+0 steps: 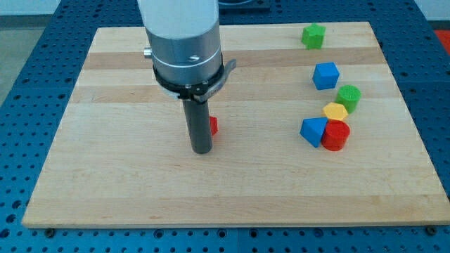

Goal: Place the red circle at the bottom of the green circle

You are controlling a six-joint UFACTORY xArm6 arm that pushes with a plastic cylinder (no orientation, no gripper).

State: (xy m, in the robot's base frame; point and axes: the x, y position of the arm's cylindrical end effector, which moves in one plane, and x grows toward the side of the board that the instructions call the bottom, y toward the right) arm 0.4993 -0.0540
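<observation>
Red circle's tabletop [105, 176]: pale wood, probably smooth; a block should slide easily.
Pincer: none on this arm, so no state to tell; I carry only a dark rod.
My tip [202, 150]: well apart, to the view's left of the red circle, beside a small red block [214, 126].
Red circle [336, 135]: toward the view's bottom of the green circle [348, 98], touching the yellow block [335, 111] and the blue block [313, 131].
Handling: likely light and rigid; its round wall may slip sideways.
Contact: push on the side wall, through its centre.
</observation>
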